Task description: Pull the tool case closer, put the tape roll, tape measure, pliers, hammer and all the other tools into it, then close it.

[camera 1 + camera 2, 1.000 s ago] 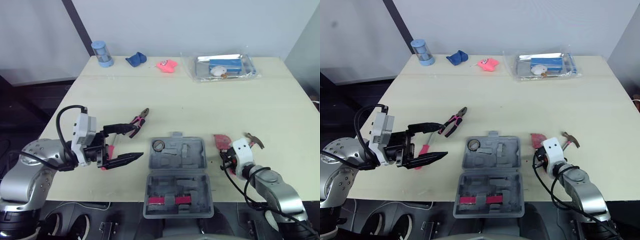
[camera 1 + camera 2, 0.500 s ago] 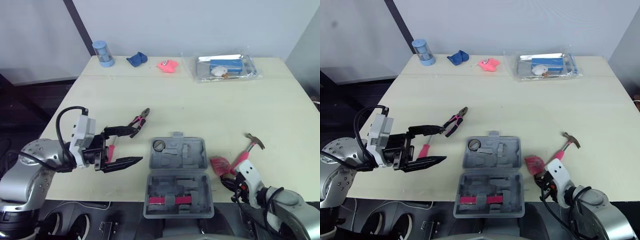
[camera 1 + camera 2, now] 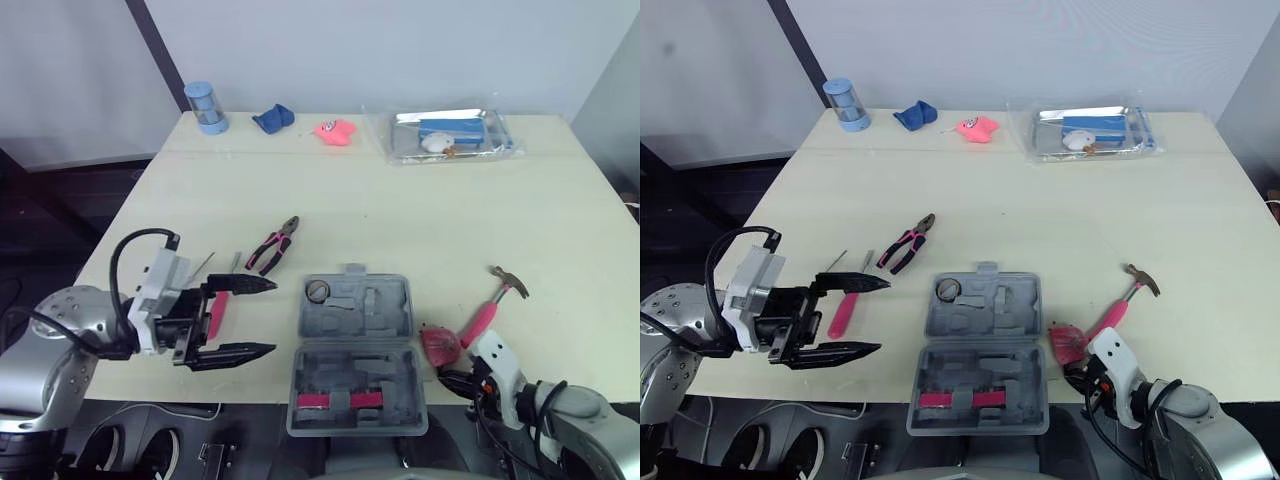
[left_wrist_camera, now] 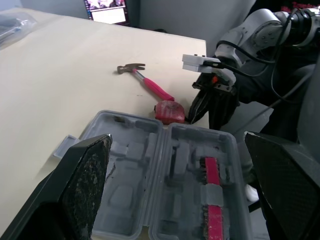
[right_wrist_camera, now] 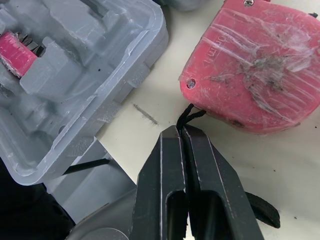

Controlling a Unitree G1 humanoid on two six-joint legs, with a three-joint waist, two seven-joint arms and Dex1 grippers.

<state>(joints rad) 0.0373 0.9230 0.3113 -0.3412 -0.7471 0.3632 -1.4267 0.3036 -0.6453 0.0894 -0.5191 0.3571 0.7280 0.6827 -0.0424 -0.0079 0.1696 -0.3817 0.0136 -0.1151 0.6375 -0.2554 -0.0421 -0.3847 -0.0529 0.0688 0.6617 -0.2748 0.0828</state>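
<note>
The grey tool case (image 3: pixel 358 345) lies open at the table's front edge, with the tape roll (image 3: pixel 318 291) in its far-left pocket. My right gripper (image 5: pixel 181 131) is shut on the black cord of the red tape measure (image 5: pixel 255 80), which lies just right of the case (image 5: pixel 75 75). The pink-handled hammer (image 3: pixel 490 300) lies behind the tape measure (image 3: pixel 440 345). My left gripper (image 3: pixel 273 316) stands open left of the case, above the pink screwdriver (image 3: pixel 215 312). The pliers (image 3: pixel 275 243) lie farther back.
Two thin metal rods (image 3: pixel 205 262) lie beside the pliers. Along the far edge stand a blue cup (image 3: pixel 203 105), a blue cloth (image 3: pixel 272 118), a pink object (image 3: pixel 335 131) and a clear bag (image 3: pixel 450 135) holding a tray.
My right gripper has dragged the tape measure toward the front edge, uncovering the hammer. My left gripper has drawn back from the pliers toward the front edge.
</note>
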